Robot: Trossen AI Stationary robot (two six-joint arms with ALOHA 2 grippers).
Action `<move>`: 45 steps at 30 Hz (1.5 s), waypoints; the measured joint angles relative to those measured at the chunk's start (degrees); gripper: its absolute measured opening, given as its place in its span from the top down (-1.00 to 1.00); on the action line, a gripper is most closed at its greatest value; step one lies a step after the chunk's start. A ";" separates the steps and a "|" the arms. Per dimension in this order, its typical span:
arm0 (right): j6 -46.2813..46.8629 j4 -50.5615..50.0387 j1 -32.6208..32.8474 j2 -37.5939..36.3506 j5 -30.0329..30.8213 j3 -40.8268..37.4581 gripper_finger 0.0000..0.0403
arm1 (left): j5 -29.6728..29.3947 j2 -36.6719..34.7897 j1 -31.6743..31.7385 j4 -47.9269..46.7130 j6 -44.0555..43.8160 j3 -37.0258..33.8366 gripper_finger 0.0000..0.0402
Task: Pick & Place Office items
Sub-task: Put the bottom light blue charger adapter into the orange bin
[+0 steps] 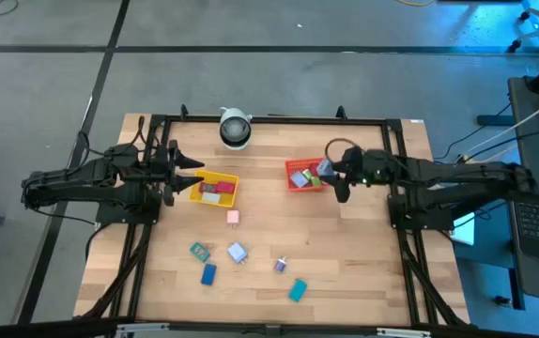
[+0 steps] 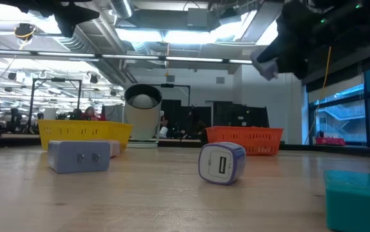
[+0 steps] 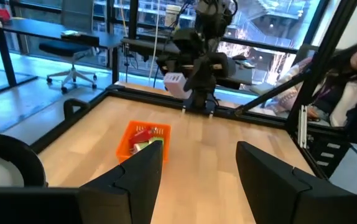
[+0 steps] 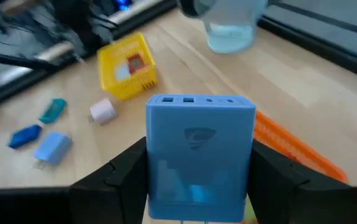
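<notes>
- Your right gripper [image 4: 197, 180] pinched a light blue blocky plug-in charger [image 4: 198, 155] between its two dark fingers, raised above the shallow red mesh tray [image 1: 300, 176] at centre right of the high view.
- Your left gripper [image 3: 197, 180] hung with fingers spread and nothing between them, beside the shallow yellow mesh tray [image 1: 215, 189] at centre left, which held a red and a whitish piece.
- Loose office items lay on the pale wooden table [image 1: 345, 253] in the lower middle of the high view: a pink block [image 1: 233, 218], a teal block [image 1: 198, 251], a whitish-blue adapter [image 1: 238, 253], a blue piece [image 1: 207, 274], a small purple cube [image 1: 281, 266] and a teal piece [image 1: 297, 290].
- Judged step: placing, with the charger carried over the red tray.
- Next move, as you should plan it: lower over the tray's bare part, then spread the fingers; pieces already inside crowd the landing spot.
</notes>
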 joint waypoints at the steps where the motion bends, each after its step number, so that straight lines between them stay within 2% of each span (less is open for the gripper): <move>1: -0.62 2.32 -1.78 0.14 -1.78 -0.48 -0.04 | -0.24 0.05 0.00 -0.01 0.06 0.00 0.00; 5: -2.73 7.90 -6.67 1.53 -8.30 -0.90 -0.04 | -5.38 0.46 0.00 0.00 1.12 0.00 0.00; 10: -3.34 11.18 -10.38 5.31 -12.48 0.08 -0.04 | -11.36 3.18 0.02 0.03 1.61 0.00 0.00; 19: -2.92 5.05 -11.72 21.12 -12.77 9.11 -0.04 | -12.12 10.94 0.02 5.26 4.50 0.00 0.00; 25: -2.27 -3.41 -13.44 29.66 -13.65 14.94 -0.04 | -11.91 13.57 0.02 5.62 3.10 0.00 0.00; 30: -3.60 -5.66 -13.85 35.55 -15.14 17.88 -0.04 | -11.84 15.53 0.00 5.87 3.05 0.00 0.00; 38: -5.06 -6.79 -13.92 42.36 -16.03 19.88 -0.04 | -11.56 17.21 0.02 6.05 2.86 0.00 0.00; 45: -6.38 -6.96 -13.92 43.53 -15.52 20.01 -0.09 | -11.41 17.22 0.02 6.03 2.83 0.00 0.00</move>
